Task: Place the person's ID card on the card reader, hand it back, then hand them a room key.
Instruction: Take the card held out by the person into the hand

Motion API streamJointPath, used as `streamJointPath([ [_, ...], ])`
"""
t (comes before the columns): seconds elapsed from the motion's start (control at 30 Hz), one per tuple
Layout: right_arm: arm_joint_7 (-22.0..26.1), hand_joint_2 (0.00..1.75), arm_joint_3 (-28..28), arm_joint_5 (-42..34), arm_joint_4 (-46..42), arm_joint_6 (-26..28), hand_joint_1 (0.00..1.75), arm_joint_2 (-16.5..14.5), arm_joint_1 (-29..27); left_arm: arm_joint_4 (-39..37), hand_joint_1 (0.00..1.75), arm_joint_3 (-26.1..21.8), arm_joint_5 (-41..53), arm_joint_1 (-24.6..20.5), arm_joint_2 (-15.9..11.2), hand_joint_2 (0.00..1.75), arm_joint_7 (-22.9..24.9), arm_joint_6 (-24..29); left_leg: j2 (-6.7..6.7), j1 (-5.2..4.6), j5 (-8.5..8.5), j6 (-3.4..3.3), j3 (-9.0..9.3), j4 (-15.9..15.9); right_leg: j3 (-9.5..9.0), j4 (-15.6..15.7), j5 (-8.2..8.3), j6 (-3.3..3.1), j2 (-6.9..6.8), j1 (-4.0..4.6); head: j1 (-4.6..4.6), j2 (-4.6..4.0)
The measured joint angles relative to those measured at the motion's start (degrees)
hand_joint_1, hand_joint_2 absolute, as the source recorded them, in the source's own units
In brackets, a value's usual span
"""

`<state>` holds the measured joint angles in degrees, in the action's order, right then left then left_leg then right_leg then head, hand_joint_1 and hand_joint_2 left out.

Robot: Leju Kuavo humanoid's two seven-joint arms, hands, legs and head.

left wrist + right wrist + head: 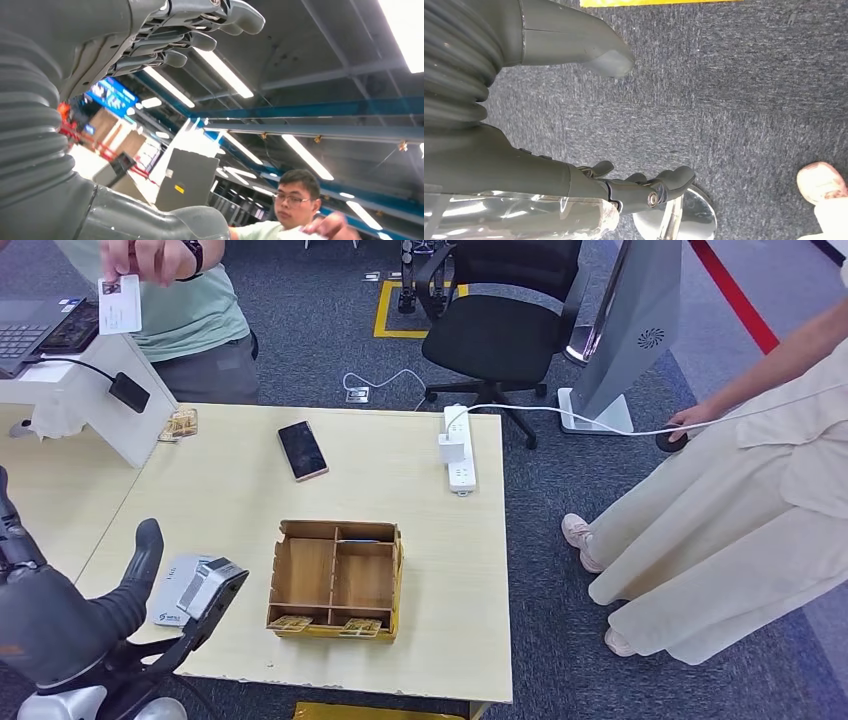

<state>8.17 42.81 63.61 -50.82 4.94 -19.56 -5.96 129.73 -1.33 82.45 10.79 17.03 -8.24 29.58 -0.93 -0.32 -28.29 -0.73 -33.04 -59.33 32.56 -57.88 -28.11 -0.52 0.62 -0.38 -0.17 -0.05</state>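
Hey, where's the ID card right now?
In the head view the ID card is at the top left, held up in the person's hand above the white counter, not yet in the robot's left hand.

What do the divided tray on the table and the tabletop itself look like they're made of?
The brown divided tray looks like matte corrugated cardboard, judging by its thin slotted walls and raw edges. The pale tabletop looks like smooth wood-grain laminate, probably over board; its chipped front edge suggests so.
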Motion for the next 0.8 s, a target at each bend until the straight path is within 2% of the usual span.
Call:
streamJointPath([
  [0.1, 0.51, 1.75, 0.02, 1.52, 0.37, -0.13, 0.0, 0.0, 0.16, -1.05, 0.0, 0.34, 3.38, -1.21, -0.31, 1.75, 1.52, -0.97, 0.0, 0.0, 0.0, 0.0, 0.0, 0.0, 0.0, 0.0, 0.0, 0.0, 0.0, 0.0, -0.01, 0.01],
  [0.33, 1.51, 1.75, 0.34, 4.62, 1.66, -0.23, 0.0, 0.01, 0.86, -5.13, 0.0, 1.39, 4.07, -4.73, -1.42, 1.75, 3.67, -3.74, -0.01, 0.0, 0.01, 0.0, 0.0, 0.0, -0.01, -0.01, 0.01, 0.0, -0.01, 0.0, 0.01, 0.01],
  [0.47, 2.11, 1.75, 0.96, 6.19, 2.58, -0.28, 0.0, 0.02, 1.54, -7.75, 0.0, 1.38, 4.07, -6.55, -3.76, 1.75, 4.81, -6.04, 0.0, 0.0, 0.01, 0.0, 0.0, 0.0, -0.01, -0.01, 0.01, 0.0, 0.0, 0.0, -0.01, 0.01],
  [0.6, 2.47, 1.75, 1.87, 7.36, 3.69, -0.28, 0.0, 0.02, 2.48, -10.74, 0.0, 1.72, 4.07, -8.66, -8.33, 1.75, 10.6, -8.37, 0.0, 0.02, 0.03, 0.03, 0.01, 0.0, 0.0, -0.02, 0.01, -0.01, 0.01, 0.0, 0.01, 0.0],
  [0.7, 2.6, 1.75, 2.48, 8.2, 4.41, -0.28, 0.0, 0.02, 3.1, -12.87, 0.0, 3.62, 4.08, -10.6, -13.47, 1.75, 18.4, -9.98, 0.0, 0.05, 0.04, 0.05, 0.02, 0.0, 0.0, -0.03, 0.01, -0.02, 0.01, 0.01, 0.0, 0.01],
  [0.8, 2.87, 1.75, 3.05, 9.03, 4.98, -0.29, 0.0, 0.02, 3.56, -15.01, 0.0, 7.6, 4.08, -13.04, -19.55, 1.75, 27.36, -11.43, -0.01, 0.06, 0.05, 0.07, 0.01, 0.0, 0.0, -0.05, 0.02, -0.02, 0.01, 0.01, 0.0, 0.0],
])
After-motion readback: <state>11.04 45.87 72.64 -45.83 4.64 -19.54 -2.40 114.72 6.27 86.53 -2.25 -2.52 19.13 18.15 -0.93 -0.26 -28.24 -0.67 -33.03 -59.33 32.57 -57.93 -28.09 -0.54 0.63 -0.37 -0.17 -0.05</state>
